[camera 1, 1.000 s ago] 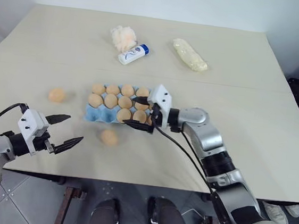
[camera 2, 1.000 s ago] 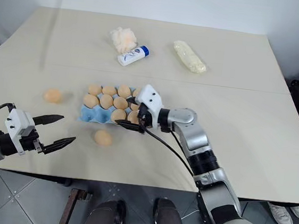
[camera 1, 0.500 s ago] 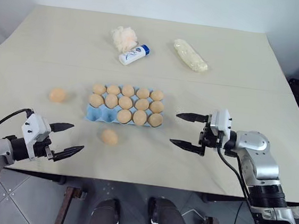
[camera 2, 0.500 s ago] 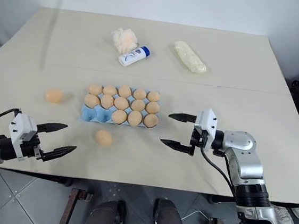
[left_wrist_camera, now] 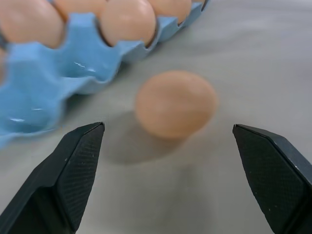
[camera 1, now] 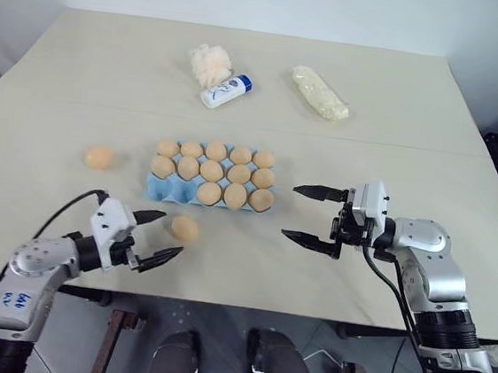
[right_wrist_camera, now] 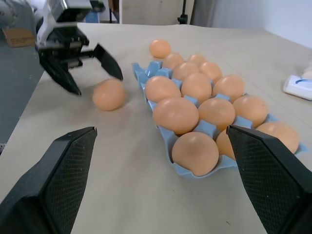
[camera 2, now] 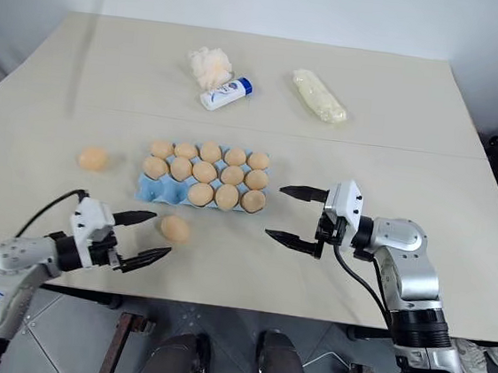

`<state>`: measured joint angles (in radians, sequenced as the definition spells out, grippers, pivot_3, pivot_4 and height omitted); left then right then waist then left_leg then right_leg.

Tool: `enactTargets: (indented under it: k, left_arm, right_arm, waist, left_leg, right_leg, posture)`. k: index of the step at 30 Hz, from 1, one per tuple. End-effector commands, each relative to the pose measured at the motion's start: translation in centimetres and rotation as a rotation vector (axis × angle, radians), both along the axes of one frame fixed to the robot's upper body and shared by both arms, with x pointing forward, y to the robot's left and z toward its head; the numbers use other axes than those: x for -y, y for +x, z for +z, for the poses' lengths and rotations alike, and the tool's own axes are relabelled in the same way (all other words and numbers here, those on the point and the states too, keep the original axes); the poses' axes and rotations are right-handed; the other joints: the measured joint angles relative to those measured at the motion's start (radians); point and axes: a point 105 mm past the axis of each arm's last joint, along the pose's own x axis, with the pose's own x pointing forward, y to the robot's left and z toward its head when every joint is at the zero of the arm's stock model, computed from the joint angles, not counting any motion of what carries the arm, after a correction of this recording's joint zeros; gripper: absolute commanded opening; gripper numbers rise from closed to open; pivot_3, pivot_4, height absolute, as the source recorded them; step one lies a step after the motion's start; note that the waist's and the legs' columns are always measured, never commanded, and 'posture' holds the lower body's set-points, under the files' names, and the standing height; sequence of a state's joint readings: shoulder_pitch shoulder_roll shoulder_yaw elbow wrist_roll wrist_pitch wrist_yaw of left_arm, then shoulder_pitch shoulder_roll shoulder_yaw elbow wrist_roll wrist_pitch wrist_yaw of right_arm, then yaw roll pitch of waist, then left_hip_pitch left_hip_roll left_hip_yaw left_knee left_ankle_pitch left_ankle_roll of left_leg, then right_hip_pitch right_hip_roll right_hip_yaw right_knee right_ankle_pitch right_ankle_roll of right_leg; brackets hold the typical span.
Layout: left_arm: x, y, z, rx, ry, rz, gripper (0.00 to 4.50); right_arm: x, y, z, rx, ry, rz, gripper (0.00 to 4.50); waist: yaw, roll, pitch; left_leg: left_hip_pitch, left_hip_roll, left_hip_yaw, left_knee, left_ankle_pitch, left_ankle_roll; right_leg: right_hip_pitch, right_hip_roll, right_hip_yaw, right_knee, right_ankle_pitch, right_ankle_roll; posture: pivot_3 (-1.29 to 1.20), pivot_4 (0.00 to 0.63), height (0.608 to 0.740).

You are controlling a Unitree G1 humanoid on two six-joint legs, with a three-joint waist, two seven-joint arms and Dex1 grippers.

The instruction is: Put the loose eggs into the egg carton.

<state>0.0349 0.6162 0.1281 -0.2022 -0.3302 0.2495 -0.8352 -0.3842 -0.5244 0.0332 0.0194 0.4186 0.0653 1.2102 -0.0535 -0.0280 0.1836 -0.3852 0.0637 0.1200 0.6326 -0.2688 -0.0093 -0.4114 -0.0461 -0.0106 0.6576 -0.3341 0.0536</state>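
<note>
Left gripper has its jaws spread wide right by a loose egg lying just in front of the egg carton. Another loose egg sits off to the carton's left, and the right gripper hangs wide open and empty to its right.

The left gripper hangs spread beside 1 loose egg near the egg carton.

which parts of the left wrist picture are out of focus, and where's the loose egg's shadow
Left wrist view: the loose egg and the egg carton look soft, while the textured fingers are sharper; the egg's faint shadow lies on the table toward the near finger side. Left eye view: even light, weak shadows.
</note>
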Motion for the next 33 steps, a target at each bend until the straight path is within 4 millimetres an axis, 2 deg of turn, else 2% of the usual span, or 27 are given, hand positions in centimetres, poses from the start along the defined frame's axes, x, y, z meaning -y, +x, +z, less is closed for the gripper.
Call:
enactTargets:
  k: [1,4,8,12,16,19,25,29,33]
  left_arm:
    - [2.0,1.3,-0.8,0.043,0.029,0.042,4.50]
    - [3.1,2.5,-0.5,0.076,-0.031,0.102,4.50]
    - [4.2,2.3,-0.6,0.082,-0.047,0.082,4.50]
    - [3.2,1.6,-0.6,0.087,-0.046,0.100,3.56]
    - [2.3,0.4,0.8,0.134,-0.078,0.059,2.42]
    - [2.8,-0.2,2.8,0.191,-0.133,-0.008,2.34]
    - [3.2,2.7,6.1,0.318,-0.142,0.030,2.34]
    - [3.0,5.1,6.5,0.320,-0.131,0.059,2.34]
    - [2.6,6.3,5.8,0.302,-0.095,0.040,2.34]
  right_arm:
    - [-0.2,-0.5,1.0,0.046,0.015,0.010,4.46]
    - [-0.5,-0.7,1.0,0.038,0.028,0.012,4.46]
    - [-0.6,-1.0,0.9,0.032,0.035,0.007,4.46]
    - [-0.7,-1.0,0.7,0.026,0.042,-0.002,4.50]
    - [-1.0,-0.9,0.5,0.022,0.043,-0.003,4.50]
    - [-1.2,-0.9,0.2,0.013,0.040,0.001,4.50]
    - [-1.6,-0.9,0.0,0.003,0.036,0.006,4.50]
    - [-1.9,-0.9,0.2,0.006,0.036,0.006,4.50]
    - [-1.9,-0.8,0.4,0.013,0.038,-0.001,4.50]
  waist:
    - [0.002,0.000,0.000]
    - [0.007,0.000,0.000]
    - [0.004,0.000,0.000]
    - [0.001,0.000,0.000]
    - [0.000,0.000,0.000]
    - [0.002,0.000,0.000]
    - [0.022,0.000,0.000]
    - [0.025,0.000,0.000]
    - [0.022,0.000,0.000]
  left_leg:
    - [0.000,0.000,0.000,0.001,0.000,0.000]
    - [0.000,0.000,0.000,0.003,0.000,0.001]
    - [0.000,0.000,0.000,0.004,0.000,0.001]
    - [0.000,0.000,0.000,0.004,0.000,0.001]
    - [0.000,0.000,0.000,0.004,0.000,0.001]
    - [0.000,0.000,0.000,0.004,0.000,0.001]
    - [0.000,0.000,0.000,0.004,0.001,0.001]
    - [0.000,-0.001,0.000,0.004,0.001,0.002]
    - [0.000,0.000,0.001,0.004,0.000,0.001]
  right_leg:
    - [0.000,0.000,0.000,0.000,0.000,0.000]
    - [0.001,0.001,0.000,0.001,0.000,0.001]
    - [0.001,0.001,0.001,0.002,0.001,0.001]
    - [0.001,0.001,0.001,0.002,0.001,0.001]
    - [0.001,0.001,0.001,0.002,0.001,0.001]
    - [0.001,0.001,0.001,0.001,0.001,0.001]
    - [0.002,0.000,0.001,0.001,0.001,0.001]
    - [0.002,0.001,0.001,0.001,0.001,0.001]
    - [0.001,0.002,0.001,0.001,0.001,0.002]
  posture:
    - [0.00,0.150,0.740]
    - [0.00,0.150,0.740]
    - [0.00,0.150,0.740]
    - [0.00,0.150,0.740]
    - [0.00,0.150,0.740]
    - [0.00,0.150,0.740]
    - [0.00,0.150,0.740]
    - [0.00,0.150,0.740]
    - [0.00,0.150,0.740]
